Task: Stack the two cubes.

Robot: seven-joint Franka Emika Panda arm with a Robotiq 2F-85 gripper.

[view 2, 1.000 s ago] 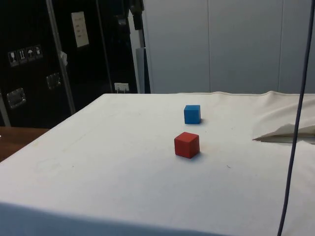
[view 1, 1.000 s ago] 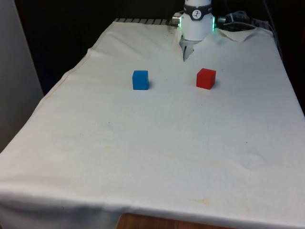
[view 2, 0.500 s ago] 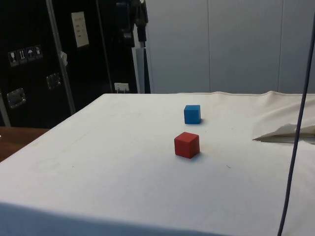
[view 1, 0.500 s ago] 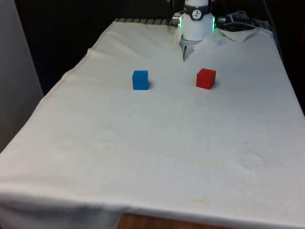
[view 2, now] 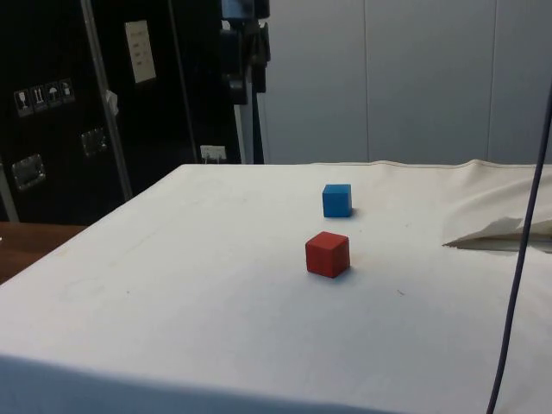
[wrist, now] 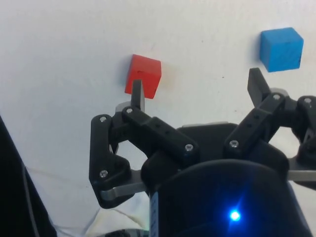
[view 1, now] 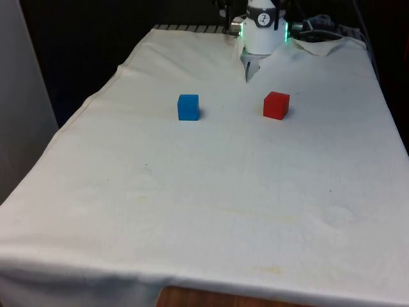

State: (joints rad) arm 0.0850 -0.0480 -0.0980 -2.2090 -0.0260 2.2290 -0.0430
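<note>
Since a second ago the hand has drifted toward the side view's right and dropped a touch lower, high above the far edge of the worktop, while neither cube has shifted. Its two fingers are spread wide with nothing between them, plain to see in the wrist view, where one fingertip sits in line with the red cube and the other points off near the blue one.

And there they sit: the blue cube toward the front view's left, the red cube toward its right, well apart, both flat on the white cloth and nothing stacked yet.

My read is that this is the approach to a first pick. To do it well, come down square over one cube, line the fingers up with two opposite flat faces, and close only once the cube sits centred between them. Then set it down flush, edges matched.

Both cubes look solid, matte and sharp-edged, probably painted wood or foam, easy to pinch. That cloth is soft with faint creases, so a nudged cube may tip or slide.
</note>
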